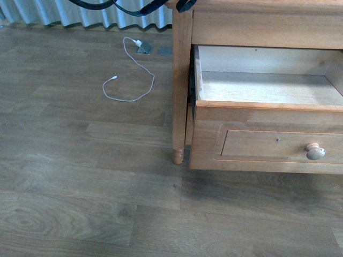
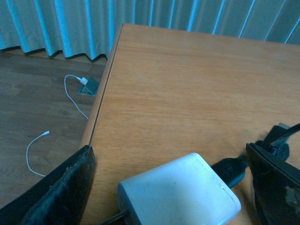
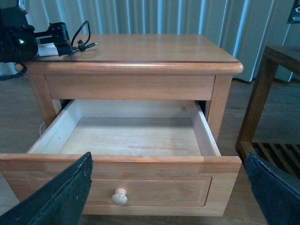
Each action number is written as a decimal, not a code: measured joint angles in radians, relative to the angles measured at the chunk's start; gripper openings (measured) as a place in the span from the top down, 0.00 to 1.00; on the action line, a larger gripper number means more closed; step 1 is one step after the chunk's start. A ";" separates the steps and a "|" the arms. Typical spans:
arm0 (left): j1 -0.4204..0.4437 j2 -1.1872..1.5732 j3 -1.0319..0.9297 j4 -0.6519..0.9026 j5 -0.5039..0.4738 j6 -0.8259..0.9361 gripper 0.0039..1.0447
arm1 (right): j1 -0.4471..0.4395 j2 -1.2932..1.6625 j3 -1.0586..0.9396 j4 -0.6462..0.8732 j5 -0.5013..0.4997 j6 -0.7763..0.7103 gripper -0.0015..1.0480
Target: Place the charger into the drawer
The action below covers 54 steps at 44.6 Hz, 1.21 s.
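Observation:
The charger point(image 2: 178, 194), a white plug block with a black cable point(image 2: 229, 169), lies on the nightstand top point(image 2: 187, 84) near its left front corner. My left gripper point(image 2: 168, 157) is open, with its fingers on either side of the block and apart from it. In the right wrist view the charger point(image 3: 47, 49) and the left gripper point(image 3: 18, 42) show at the far left of the top. The drawer point(image 3: 126, 136) is pulled open with a bare pale interior and a round knob point(image 3: 119, 197). It also shows in the front view point(image 1: 268, 88). My right gripper point(image 3: 168, 157) is open and empty in front of the drawer.
A thin white cable point(image 1: 128, 80) with a small plug lies on the wood floor left of the nightstand, by a floor socket point(image 1: 144, 48). A dark wooden side table point(image 3: 272, 93) stands right of the nightstand. Curtains point(image 2: 56, 23) hang behind.

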 joint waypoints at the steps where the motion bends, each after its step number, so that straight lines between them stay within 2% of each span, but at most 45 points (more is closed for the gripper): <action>1: 0.000 0.003 0.008 -0.009 0.000 0.000 0.06 | 0.000 0.000 0.000 0.000 0.000 0.000 0.08; 11: -0.001 0.013 0.080 -0.147 0.055 0.006 0.06 | 0.000 0.000 0.000 0.000 0.000 0.000 0.08; 20: -0.003 0.014 0.111 -0.235 0.103 0.044 0.33 | 0.000 0.000 0.000 0.000 0.000 0.000 0.08; 24: -0.003 0.014 0.114 -0.245 0.112 0.048 0.42 | 0.000 0.000 0.000 0.000 0.000 0.000 0.08; 40: 0.001 0.011 0.102 -0.227 0.103 0.052 0.43 | 0.000 0.000 0.000 0.000 0.000 0.000 0.08; 54: -0.011 -0.121 -0.136 -0.034 0.095 0.043 0.43 | 0.000 0.000 0.000 0.000 0.000 0.000 0.08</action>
